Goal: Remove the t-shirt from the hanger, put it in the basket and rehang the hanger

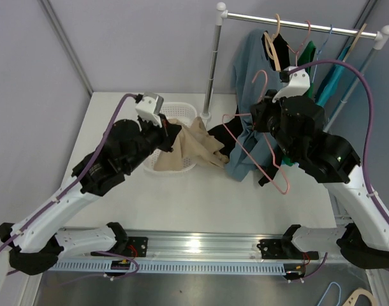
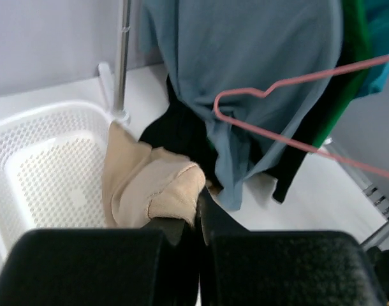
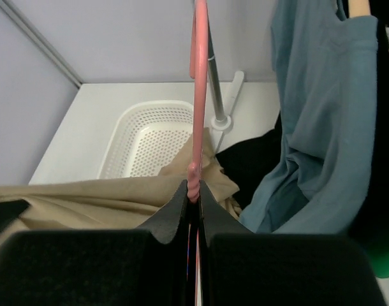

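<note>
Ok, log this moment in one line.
left pincer: shut on beige t-shirt | right pincer: shut on pink hanger | t-shirt: off hanger, over basket

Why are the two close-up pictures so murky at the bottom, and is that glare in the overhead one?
Left wrist view: the left gripper fills the bottom, dark and blurred, while the beige t-shirt it pinches is sharper. Right wrist view: likewise the right gripper, clamped on the pink hanger. Top view: yes, light glares off the metal rail.
</note>
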Tool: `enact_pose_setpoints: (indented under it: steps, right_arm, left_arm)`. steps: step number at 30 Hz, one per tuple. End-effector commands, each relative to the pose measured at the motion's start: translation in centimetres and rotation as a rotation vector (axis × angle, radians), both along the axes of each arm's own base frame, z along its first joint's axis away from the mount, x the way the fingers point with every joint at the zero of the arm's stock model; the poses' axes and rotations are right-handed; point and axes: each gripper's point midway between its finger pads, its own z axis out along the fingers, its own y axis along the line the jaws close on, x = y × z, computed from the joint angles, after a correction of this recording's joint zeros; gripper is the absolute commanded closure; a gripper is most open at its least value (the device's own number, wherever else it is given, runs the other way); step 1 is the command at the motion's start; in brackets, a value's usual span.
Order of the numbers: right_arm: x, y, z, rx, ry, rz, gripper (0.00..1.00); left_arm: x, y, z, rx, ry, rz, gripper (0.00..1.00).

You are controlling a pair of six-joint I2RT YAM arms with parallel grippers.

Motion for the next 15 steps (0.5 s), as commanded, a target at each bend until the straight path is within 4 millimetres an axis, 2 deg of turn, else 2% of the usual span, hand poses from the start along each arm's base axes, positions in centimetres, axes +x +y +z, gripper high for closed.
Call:
enact_pose_setpoints:
  steps: [1,2,3,4,5,6,7,8,9,10,11,12,13,15]
  right_arm:
    - [0.9,-1.0,1.7,0.020,-0.106,-0.062,1.00]
    - [1.1,-1.1,1.7,0.024,-0.118,-0.071,1.00]
    - [1.5,-0.7,0.7,0.008,-0.116,-0.072,1.00]
    - [1.7,-0.8,1.8,0.034,-0.167,-0.075,1.00]
    - [1.9,-0.6,1.8,0.033,-0.183,-0.070,1.00]
    - [2.3,-0.4,0.9,0.020,-0.186,-0.070,1.00]
    - [2.8,-0.5,1.5,0.032,-0.216,-0.083,1.00]
    - [3.2,-0.5,1.3,0.026,-0.221,-0.092,1.00]
    - [3.6,-0.6,1.3,0.023,-0.229,-0.099,1.00]
    - [4.2,-0.9,1.6,0.025,-0.245,-0.117,1.00]
    - [4.8,-0.7,1.5,0.023,-0.244,-0.123,1.00]
    - [5.2,-0.7,1.8,0.032,-0.257,-0.127,1.00]
    - [5.5,-0.9,2.1,0.031,-0.264,-0.138,1.00]
    - [6.1,-0.8,2.0,0.027,-0.265,-0.145,1.00]
  left_arm:
    - [-0.6,-0.3,9.3,-0.127,-0.164,-0.079,0.99]
    - [-0.2,-1.0,10.9,-0.133,-0.180,-0.102,0.99]
    - [-0.1,-0.4,13.4,-0.152,-0.226,-0.092,0.99]
    - [0.4,-0.5,14.0,-0.147,-0.236,-0.085,0.99]
    - [0.3,0.0,16.3,-0.173,-0.274,-0.078,0.99]
    - [1.2,0.0,17.5,-0.171,-0.293,-0.068,0.99]
    - [1.2,0.5,19.6,-0.194,-0.327,-0.060,0.99]
    - [2.5,-0.5,19.2,-0.172,-0.310,-0.067,0.99]
    - [3.3,-0.1,19.4,-0.162,-0.308,-0.055,0.99]
    - [2.2,1.0,23.1,-0.213,-0.375,-0.058,0.99]
    - [2.7,0.9,23.4,-0.207,-0.378,-0.058,0.99]
    - [4.0,0.4,22.9,-0.183,-0.363,-0.059,0.99]
    - [3.0,1.4,25.7,-0.220,-0.426,-0.056,0.99]
    - [3.5,1.8,26.9,-0.216,-0.475,-0.048,0.99]
